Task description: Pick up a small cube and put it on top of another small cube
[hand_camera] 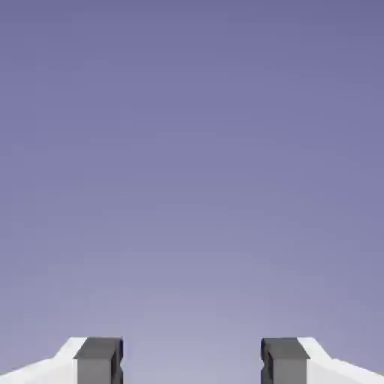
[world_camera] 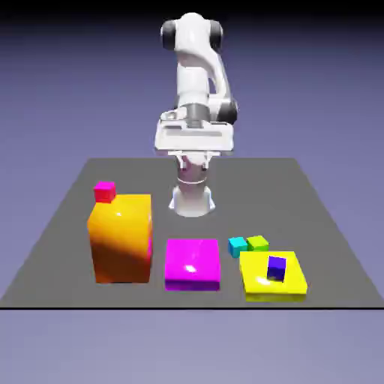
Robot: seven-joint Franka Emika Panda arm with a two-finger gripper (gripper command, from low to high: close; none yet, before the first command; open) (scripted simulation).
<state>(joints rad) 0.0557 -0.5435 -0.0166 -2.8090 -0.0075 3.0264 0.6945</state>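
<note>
While the fingers (hand_camera: 192, 364) stand wide apart and empty, aimed at bare backdrop high near the base, the cyan cube (world_camera: 238, 245) touches the green cube (world_camera: 258, 243) low on the worktop (world_camera: 67, 225), toward the exterior view's right, needing a long downward reach.

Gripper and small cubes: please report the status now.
Gripper open, empty, sees only backdrop. Pink cube on orange block; blue cube on yellow slab; cyan cube, green cube on table. No cube stacked on another cube.
</note>
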